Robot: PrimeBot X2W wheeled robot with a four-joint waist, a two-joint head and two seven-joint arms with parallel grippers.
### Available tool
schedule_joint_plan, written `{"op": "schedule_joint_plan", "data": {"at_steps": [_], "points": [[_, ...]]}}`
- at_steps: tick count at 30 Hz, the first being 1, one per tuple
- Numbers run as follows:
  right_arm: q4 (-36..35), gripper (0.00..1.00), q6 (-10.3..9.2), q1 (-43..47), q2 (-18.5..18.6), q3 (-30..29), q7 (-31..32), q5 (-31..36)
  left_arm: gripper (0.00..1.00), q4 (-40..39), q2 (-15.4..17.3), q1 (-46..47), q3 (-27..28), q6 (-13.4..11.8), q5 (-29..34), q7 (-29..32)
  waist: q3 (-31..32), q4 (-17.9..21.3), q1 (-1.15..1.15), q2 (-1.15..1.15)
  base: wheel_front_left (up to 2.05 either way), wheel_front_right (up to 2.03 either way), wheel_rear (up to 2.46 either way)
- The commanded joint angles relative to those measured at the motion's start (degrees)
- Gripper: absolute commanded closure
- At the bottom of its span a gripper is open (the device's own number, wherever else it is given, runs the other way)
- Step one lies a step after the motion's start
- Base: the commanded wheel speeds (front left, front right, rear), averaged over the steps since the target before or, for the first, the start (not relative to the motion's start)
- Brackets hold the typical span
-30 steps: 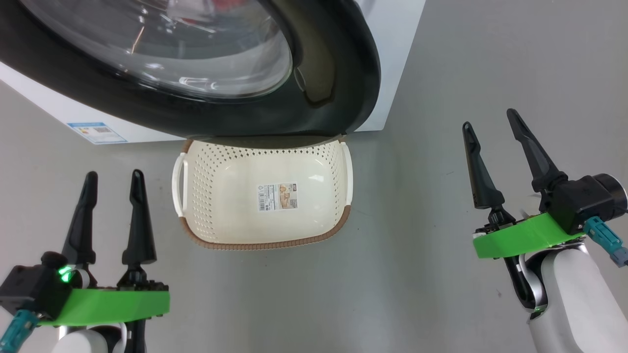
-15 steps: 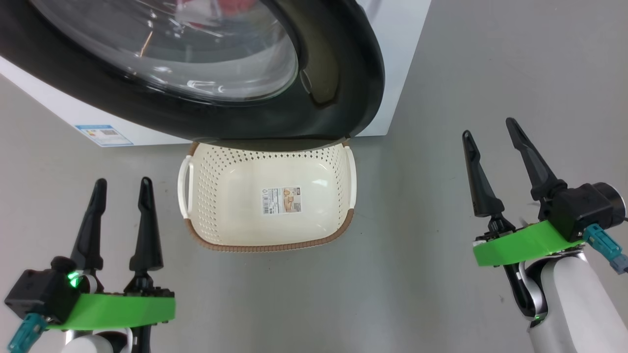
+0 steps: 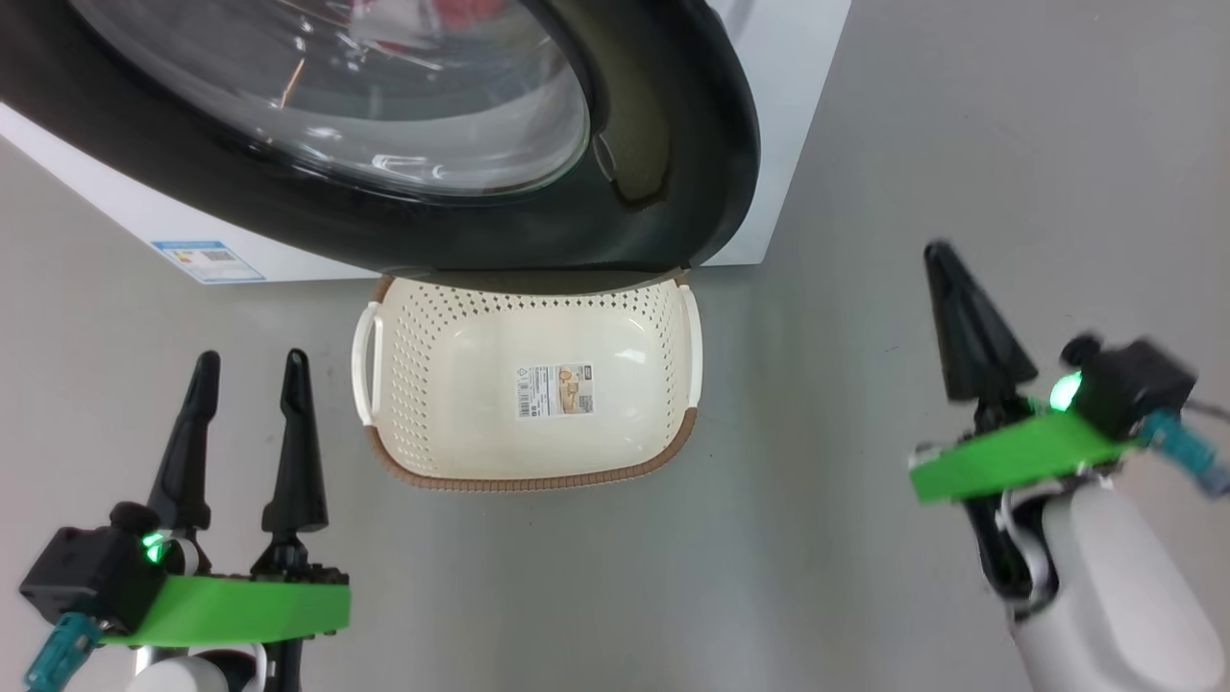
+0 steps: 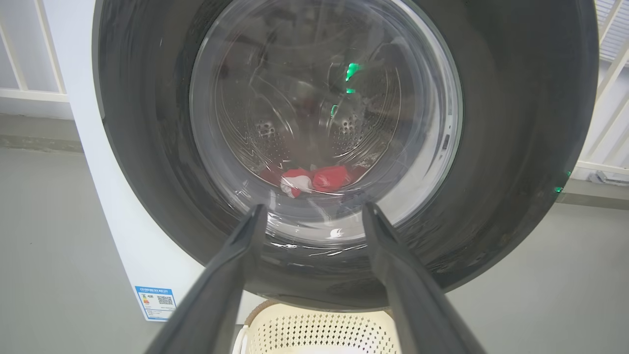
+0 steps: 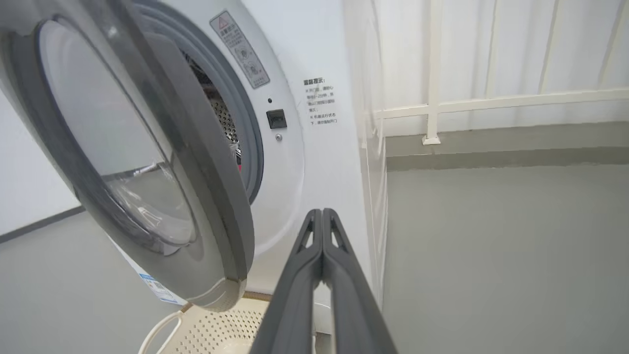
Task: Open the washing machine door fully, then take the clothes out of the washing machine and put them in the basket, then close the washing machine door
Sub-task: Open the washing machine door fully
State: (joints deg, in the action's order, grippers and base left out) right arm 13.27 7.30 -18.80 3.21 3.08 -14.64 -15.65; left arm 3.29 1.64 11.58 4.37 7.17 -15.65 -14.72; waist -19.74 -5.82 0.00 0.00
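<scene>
Found washing machine door [image 3: 673,144] partly open, overhanging far rim of basket [image 3: 528,478] on floor [image 3: 769,577]. Noted red clothes [image 4: 314,179] inside washing machine [image 3: 788,115]. Recorded left gripper [image 3: 250,360] spread wide, empty; right gripper [image 3: 947,255] pinched together, empty.

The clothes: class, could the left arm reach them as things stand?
Probably not. The door, only partly open, stands between the left gripper and the clothes, which show through its glass.

Grey floor [image 3: 865,596], white railing [image 5: 491,102] in bkgd w/ grey kerb [image 5: 491,147] under it
</scene>
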Motion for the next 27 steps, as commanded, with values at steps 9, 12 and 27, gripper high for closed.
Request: {"op": "schedule_joint_plan", "data": {"at_steps": [9, 12, 27], "points": [[8.0, 1.0, 0.19, -13.2, -0.3, 6.7, 0.0, -26.6, 0.0, -1.1, 1.2, -0.1, 0.7, 0.3, -0.1, -0.3, -0.7, -1.0, 0.0, 0.0, 0.0, 0.0, 0.0], [9.3, 1.0, 0.19, -17.0, -0.3, 8.5, 2.1, -34.1, 0.0, -1.1, 1.2, -0.1, 0.2, 0.3, -0.2, -0.3, -0.9, -1.5, 0.0, 0.0, 0.0, 0.0, 0.0], [15.0, 1.0, 0.19, -31.8, 1.1, 8.6, 27.1, -67.4, 0.0, -0.9, 1.2, 0.5, -0.3, -0.1, -0.1, -0.3, -2.6, -3.5, 0.0, 0.0, 0.0, 0.0, 0.0]]}}
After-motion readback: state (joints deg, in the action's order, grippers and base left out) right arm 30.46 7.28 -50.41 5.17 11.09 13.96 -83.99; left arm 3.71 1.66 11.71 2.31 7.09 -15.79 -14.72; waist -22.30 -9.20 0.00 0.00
